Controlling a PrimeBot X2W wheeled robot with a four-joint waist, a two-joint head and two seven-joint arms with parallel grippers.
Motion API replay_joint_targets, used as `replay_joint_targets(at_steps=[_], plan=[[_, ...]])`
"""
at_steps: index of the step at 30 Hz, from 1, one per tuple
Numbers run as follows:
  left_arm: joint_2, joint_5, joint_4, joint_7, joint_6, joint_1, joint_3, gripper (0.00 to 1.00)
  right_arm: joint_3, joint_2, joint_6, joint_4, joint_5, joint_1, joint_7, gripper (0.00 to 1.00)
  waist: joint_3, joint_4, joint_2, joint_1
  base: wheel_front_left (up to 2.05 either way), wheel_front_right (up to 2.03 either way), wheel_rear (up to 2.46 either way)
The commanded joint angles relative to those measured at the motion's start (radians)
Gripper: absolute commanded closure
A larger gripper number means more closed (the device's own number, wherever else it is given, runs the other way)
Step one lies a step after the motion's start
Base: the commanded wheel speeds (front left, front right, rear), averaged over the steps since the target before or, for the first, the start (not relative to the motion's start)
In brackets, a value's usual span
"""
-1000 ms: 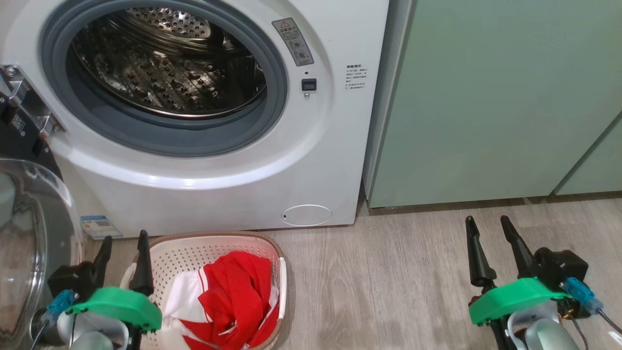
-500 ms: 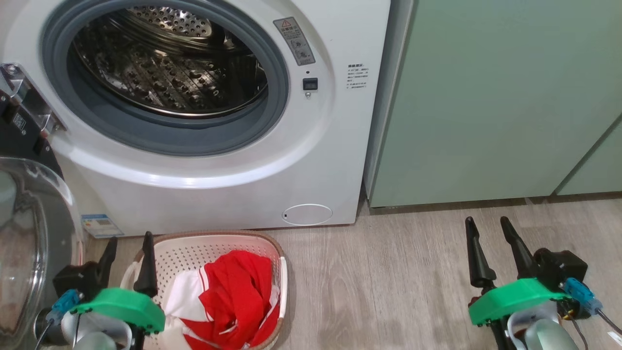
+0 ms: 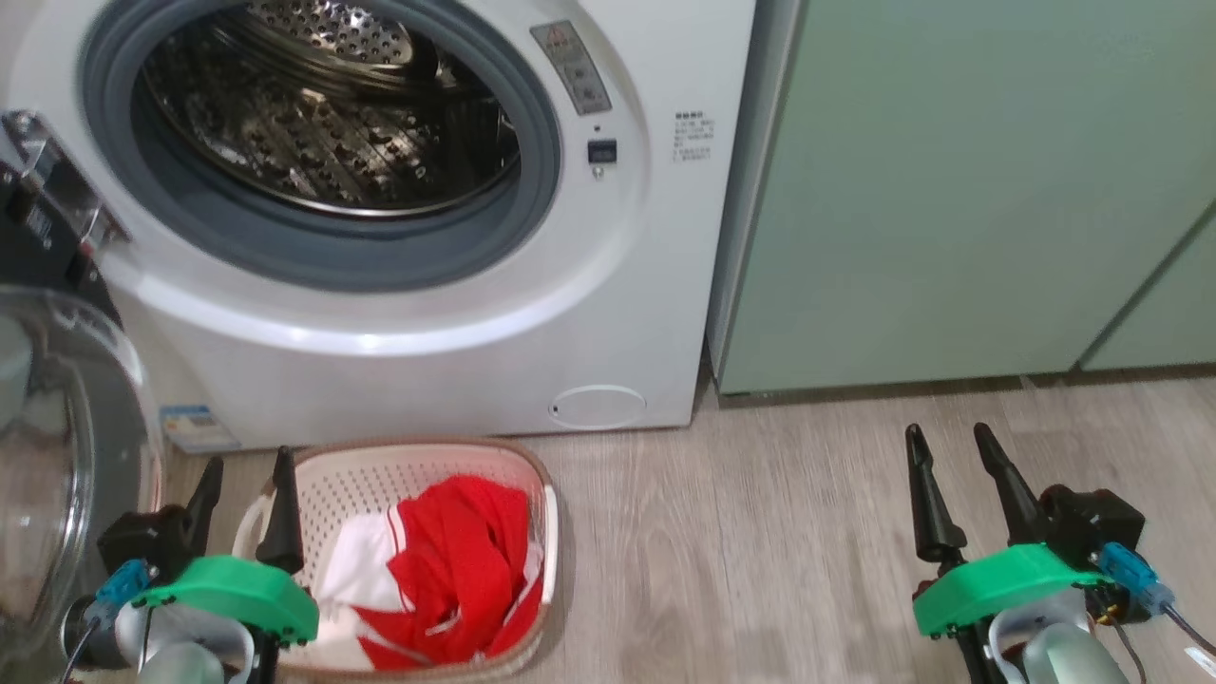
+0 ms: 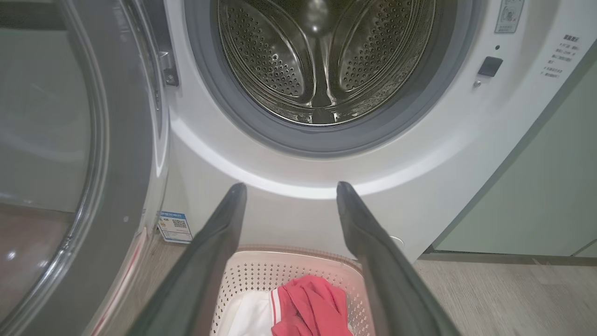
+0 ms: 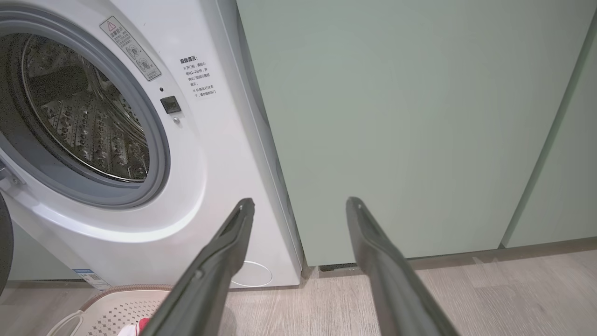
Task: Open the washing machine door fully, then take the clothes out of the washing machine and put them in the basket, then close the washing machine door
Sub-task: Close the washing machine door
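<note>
A grey wood-grain plank floor [image 3: 760, 532] ran across the lower half of the head view. It met the white front-loading washing machine [image 3: 399, 361] at upper left and a run of pale green cabinets [image 3: 950, 190] at upper right. The machine's door [image 3: 47, 456] stood swung wide at the left edge of the frame, its clear bowl window bulging toward the camera. That left the grey rubber ring [image 3: 313, 256] and the perforated steel drum [image 3: 323, 123] exposed. The cream basket [image 3: 418, 448] sat on the floor at lower left, its far rim just short of the washer's base. It lay down-left of the small round flap [image 3: 598, 407] and right of the blue label sticker [image 3: 195, 427]. The red-and-white clothes [image 3: 456, 560] lay heaped inside it.

The left gripper [image 3: 248, 458] hung at lower left, released, its fingers spread and holding nothing. It sat in the frame between the door's window and the basket's left rim, one finger overlapping that rim. The right gripper [image 3: 947, 429] hung at lower right, likewise released and empty, over open floor well apart from the basket. A broad strip of bare planks lay between the basket and the right gripper, in front of the cabinets' dark base line.

Set against the frame a second earlier, the washer, cabinets and basket all sat slightly higher in the picture together, a shift of the camera. The clothes kept the same heap in the basket, and both grippers held the same corners with the same spread.
</note>
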Motion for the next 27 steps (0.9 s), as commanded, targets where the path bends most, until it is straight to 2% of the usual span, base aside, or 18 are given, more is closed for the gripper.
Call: replay_joint_targets(at_steps=[1,15,21,27], plan=[[0.024,-0.005,-0.025,-0.009,-0.006,-0.045,0.037,0.0,0.023,0.003,-0.001,-0.028,-0.002,-0.012,-0.006,0.0,0.002,0.001,0.0,0.0,-1.86,1.86,0.0],[0.023,0.001,-0.031,-0.009,-0.006,-0.05,0.044,0.0,0.024,0.003,-0.001,-0.028,-0.001,-0.015,-0.006,0.0,0.011,0.005,0.0,0.0,-1.95,1.94,0.01],[0.011,0.004,-0.046,-0.009,-0.006,-0.043,0.049,0.0,0.024,0.002,-0.001,-0.028,0.0,-0.016,-0.006,0.0,0.01,0.006,0.0,0.0,-0.9,0.9,0.0],[0.001,0.006,-0.054,-0.009,-0.006,-0.038,0.048,0.0,0.023,0.002,-0.001,-0.028,0.0,-0.015,-0.006,0.0,0.009,0.01,0.0,0.0,0.0,0.0,0.0]])
